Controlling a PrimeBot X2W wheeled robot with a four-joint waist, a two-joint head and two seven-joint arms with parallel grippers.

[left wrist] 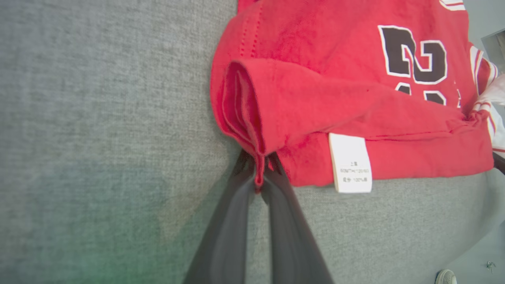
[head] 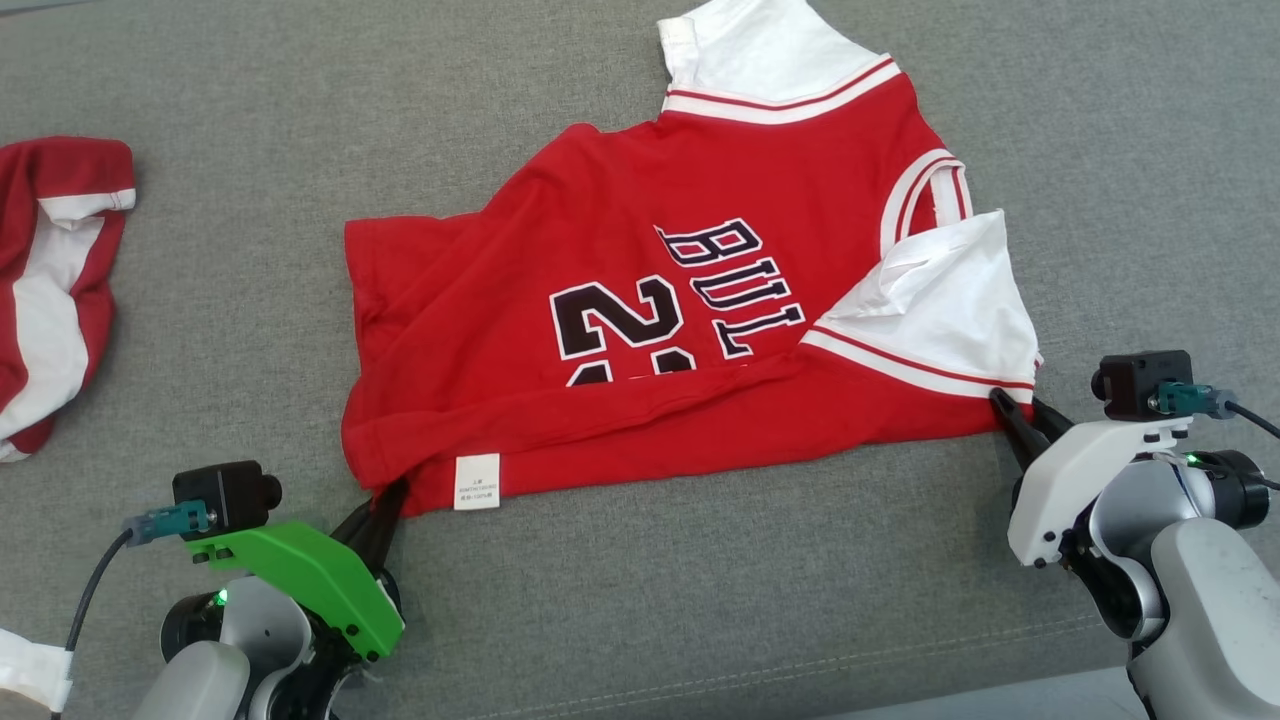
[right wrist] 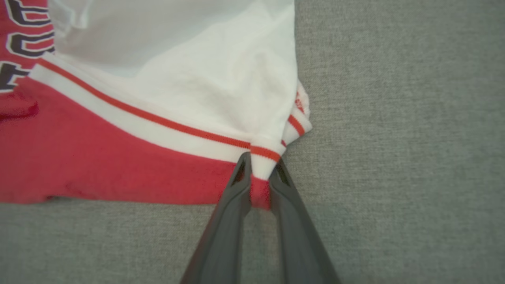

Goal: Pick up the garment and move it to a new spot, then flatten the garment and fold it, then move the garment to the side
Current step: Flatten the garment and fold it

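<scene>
The garment is a red jersey with white sleeves and dark lettering, lying partly folded on the grey cloth surface. Its near edge is doubled over, and a white care label shows there. My left gripper is shut on the garment's near-left corner; the left wrist view shows the red hem pinched between the two dark fingers. My right gripper is shut on the near-right corner, where the white sleeve band sits squeezed between its fingers.
A second red and white garment lies bunched at the far left edge. The grey cloth surface stretches bare in front of the jersey. A pale strip of floor shows past the front edge at the lower right.
</scene>
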